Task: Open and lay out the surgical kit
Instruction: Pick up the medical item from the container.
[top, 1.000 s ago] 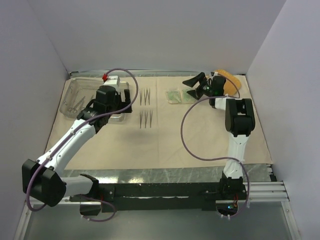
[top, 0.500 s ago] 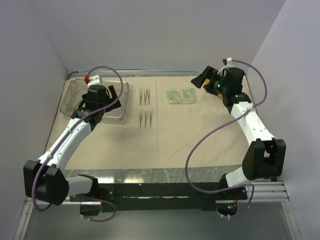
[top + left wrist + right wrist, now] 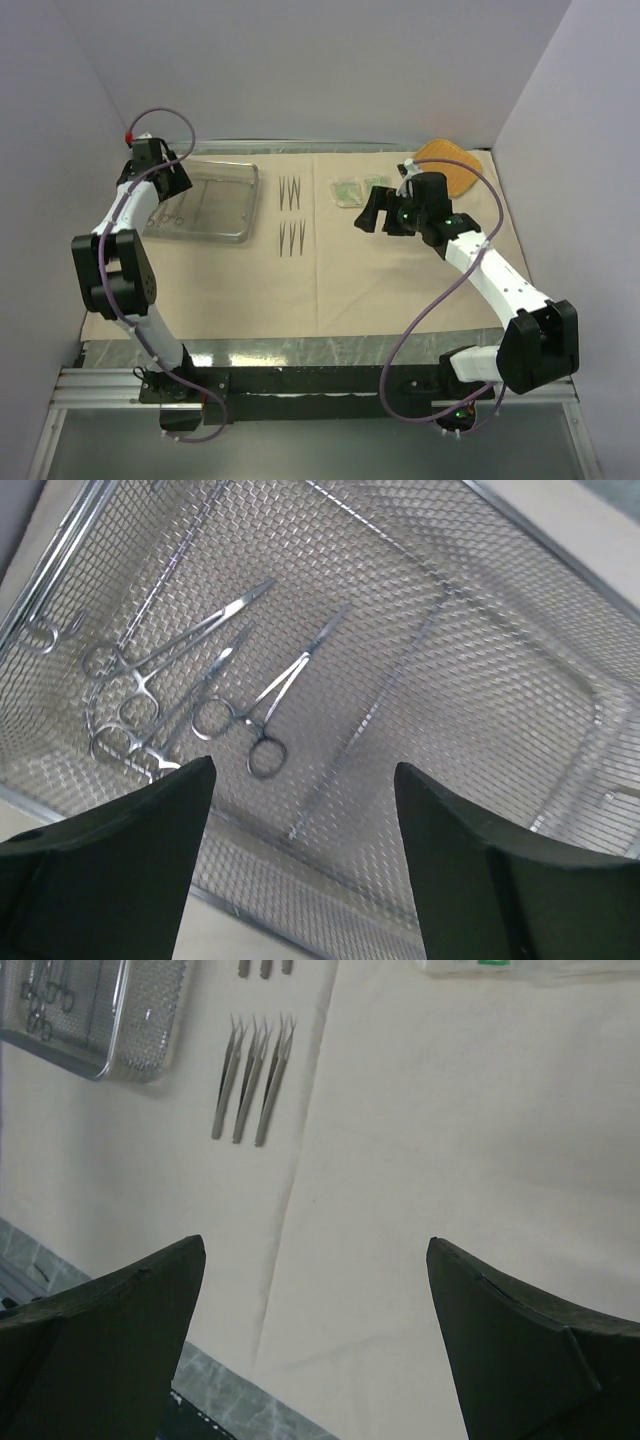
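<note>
The beige wrapping cloth lies spread flat over the table. On its back left stands the steel wire-mesh tray with several ring-handled forceps lying inside. My left gripper hovers open over the tray's left end, nothing between its fingers. Two sets of three tweezers lie right of the tray. Two green-white packets sit further right. My right gripper hangs open just in front of the packets, over bare cloth.
An orange woven pad lies at the back right corner of the cloth. Grey walls close in the back and both sides. The cloth's near edge meets a grey marbled strip in front of the arm bases.
My left arm swung to the far left end of the tray, and its jaws narrowed a little. My right arm came away from the back right corner toward the middle, uncovering the orange pad.
</note>
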`<state>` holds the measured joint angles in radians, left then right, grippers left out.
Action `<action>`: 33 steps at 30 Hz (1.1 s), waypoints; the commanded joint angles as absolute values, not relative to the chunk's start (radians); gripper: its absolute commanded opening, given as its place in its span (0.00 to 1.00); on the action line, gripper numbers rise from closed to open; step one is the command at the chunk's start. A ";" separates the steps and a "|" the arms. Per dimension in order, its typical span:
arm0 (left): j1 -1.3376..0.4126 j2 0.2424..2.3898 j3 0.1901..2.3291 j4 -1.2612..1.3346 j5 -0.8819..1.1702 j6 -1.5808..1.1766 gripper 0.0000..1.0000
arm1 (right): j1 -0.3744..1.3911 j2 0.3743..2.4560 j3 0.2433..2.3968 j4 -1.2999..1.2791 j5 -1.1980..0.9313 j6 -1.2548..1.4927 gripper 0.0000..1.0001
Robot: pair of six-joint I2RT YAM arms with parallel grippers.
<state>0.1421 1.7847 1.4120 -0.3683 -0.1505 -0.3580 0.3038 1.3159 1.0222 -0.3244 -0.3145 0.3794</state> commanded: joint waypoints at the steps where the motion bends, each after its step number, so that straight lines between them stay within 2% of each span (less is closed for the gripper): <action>1: 0.156 1.917 1.540 -0.400 -0.052 -0.235 0.74 | 0.296 1.315 1.029 -0.334 -0.270 0.328 1.00; 2: 0.156 1.942 1.561 -0.411 -0.070 -0.218 0.65 | 0.298 1.313 1.022 -0.330 -0.268 0.328 1.00; 4: 0.160 2.011 1.629 -0.452 -0.071 -0.204 0.55 | 0.296 1.324 1.023 -0.330 -0.276 0.334 1.00; 9: 0.161 2.075 1.707 -0.485 -0.097 -0.158 0.42 | 0.296 1.354 1.046 -0.340 -0.278 0.321 1.00; 21: 0.160 2.132 1.678 -0.497 -0.121 -0.126 0.39 | 0.296 1.396 1.060 -0.334 -0.276 0.311 1.00; 28: 0.160 2.206 1.732 -0.535 -0.114 -0.120 0.31 | 0.298 1.410 1.060 -0.330 -0.287 0.314 1.00; 33: 0.160 2.218 1.721 -0.545 -0.123 -0.110 0.29 | 0.298 1.413 1.055 -0.327 -0.284 0.314 1.00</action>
<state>0.1612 2.1914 1.7077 -0.5194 -0.1131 -0.1333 0.3004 1.4033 1.0225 -0.3454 -0.2817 0.3237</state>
